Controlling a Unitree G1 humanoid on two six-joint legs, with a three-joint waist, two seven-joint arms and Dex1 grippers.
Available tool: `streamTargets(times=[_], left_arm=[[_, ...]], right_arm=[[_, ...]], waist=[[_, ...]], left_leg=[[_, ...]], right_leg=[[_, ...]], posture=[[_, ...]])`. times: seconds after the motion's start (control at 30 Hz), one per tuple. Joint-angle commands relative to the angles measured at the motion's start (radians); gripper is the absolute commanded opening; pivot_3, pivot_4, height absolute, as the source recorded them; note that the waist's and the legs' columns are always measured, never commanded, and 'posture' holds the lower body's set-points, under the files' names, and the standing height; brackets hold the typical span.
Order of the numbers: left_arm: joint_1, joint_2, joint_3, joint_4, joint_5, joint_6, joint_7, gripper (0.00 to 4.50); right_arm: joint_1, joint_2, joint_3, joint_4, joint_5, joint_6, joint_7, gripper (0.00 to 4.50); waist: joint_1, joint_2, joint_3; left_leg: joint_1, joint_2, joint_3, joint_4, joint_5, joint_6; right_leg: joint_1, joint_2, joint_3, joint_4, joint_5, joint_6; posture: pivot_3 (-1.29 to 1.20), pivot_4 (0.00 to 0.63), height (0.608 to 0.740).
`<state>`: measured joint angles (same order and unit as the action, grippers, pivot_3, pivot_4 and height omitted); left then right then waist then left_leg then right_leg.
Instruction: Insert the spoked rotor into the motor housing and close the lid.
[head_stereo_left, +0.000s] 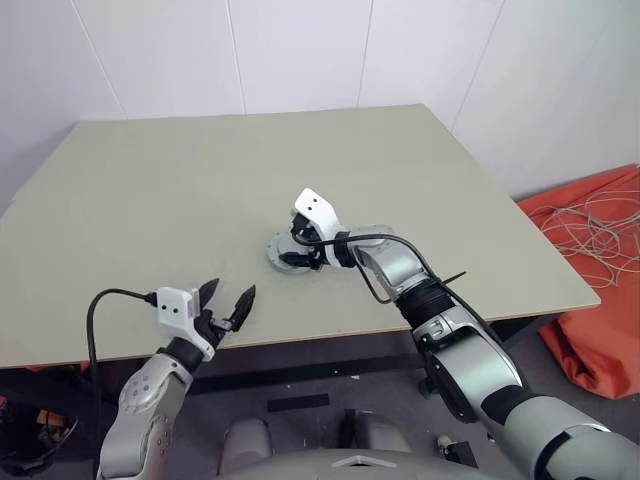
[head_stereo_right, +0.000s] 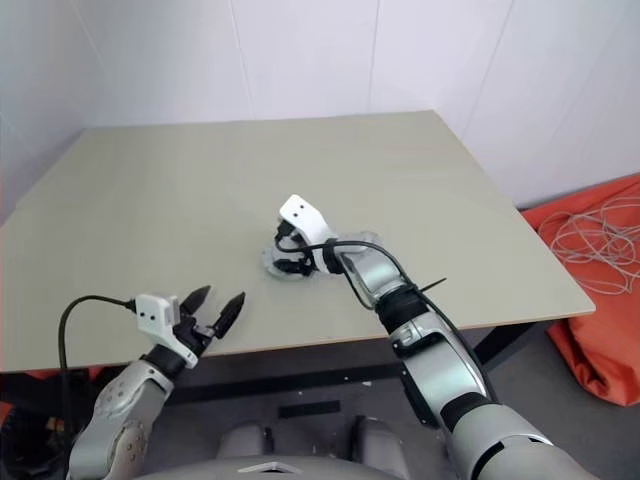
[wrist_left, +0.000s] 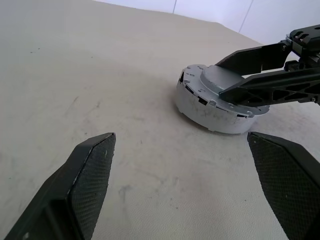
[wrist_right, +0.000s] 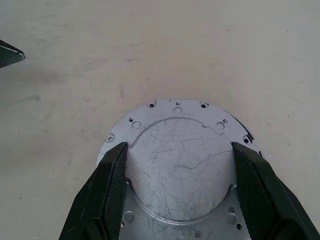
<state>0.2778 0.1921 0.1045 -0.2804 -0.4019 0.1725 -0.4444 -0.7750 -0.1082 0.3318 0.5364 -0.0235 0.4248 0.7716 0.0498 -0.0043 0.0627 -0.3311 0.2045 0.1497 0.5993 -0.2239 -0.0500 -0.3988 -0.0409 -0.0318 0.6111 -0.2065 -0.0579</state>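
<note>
Nearest the head camera, the left pincer (head_stereo_left: 229, 299) hangs just over the near edge of the surface (head_stereo_left: 200, 190), its two black fingers spread wide and holding nothing. Their inner pads (wrist_left: 92, 172) carry a fine woven texture.

Farther in, near the middle of the surface, sits the motor housing (wrist_left: 215, 107): a short round cylinder with a pale grey, matt side wall. The lid (wrist_right: 175, 165) lies flat on top of it, so whatever is inside is hidden. Seen from the right wrist, the lid is a silver-grey metal disc, scratched all over, with a raised round centre, a stepped outer ring, and small holes and screw heads around its rim.

Over it, the right pincer (wrist_right: 177, 192) reaches down at a slant, its fingers parted and standing to either side of the raised centre. The fingertips press on the metal. In the left wrist view its black fingers (wrist_left: 260, 55) lie across the top of the lid.

Bare beige, faintly scuffed board makes up the surface.
</note>
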Motion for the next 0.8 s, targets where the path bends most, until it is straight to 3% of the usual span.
streamTargets(times=[0.03,0.4,0.8], left_arm=[[-0.015,0.007,0.002,-0.039,-0.012,0.008,0.005,4.50],[0.004,0.013,0.018,-0.020,-0.019,-0.009,-0.020,4.50],[0.016,0.006,0.014,-0.008,-0.013,-0.030,-0.031,4.50]], right_arm=[[-0.010,0.007,-0.011,-0.001,-0.007,0.024,-0.026,3.11],[-0.039,0.020,-0.043,0.040,-0.008,0.065,-0.106,3.11],[-0.052,0.005,-0.010,0.048,-0.022,0.070,-0.096,3.11]], waist=[[-0.002,0.000,0.000],[-0.003,0.000,0.000],[-0.001,0.000,0.000]], left_leg=[[0.000,0.000,0.000,0.000,0.000,0.000],[0.001,0.000,0.000,0.000,0.000,0.000],[0.002,0.000,0.000,0.000,0.000,-0.001]], right_leg=[[0.000,0.000,0.000,0.000,0.000,0.000],[0.001,0.000,0.000,0.001,0.000,0.001],[0.001,0.000,0.000,0.001,0.000,0.001]], posture=[[0.00,0.000,0.740],[0.00,0.000,0.740],[0.00,0.000,0.740]])
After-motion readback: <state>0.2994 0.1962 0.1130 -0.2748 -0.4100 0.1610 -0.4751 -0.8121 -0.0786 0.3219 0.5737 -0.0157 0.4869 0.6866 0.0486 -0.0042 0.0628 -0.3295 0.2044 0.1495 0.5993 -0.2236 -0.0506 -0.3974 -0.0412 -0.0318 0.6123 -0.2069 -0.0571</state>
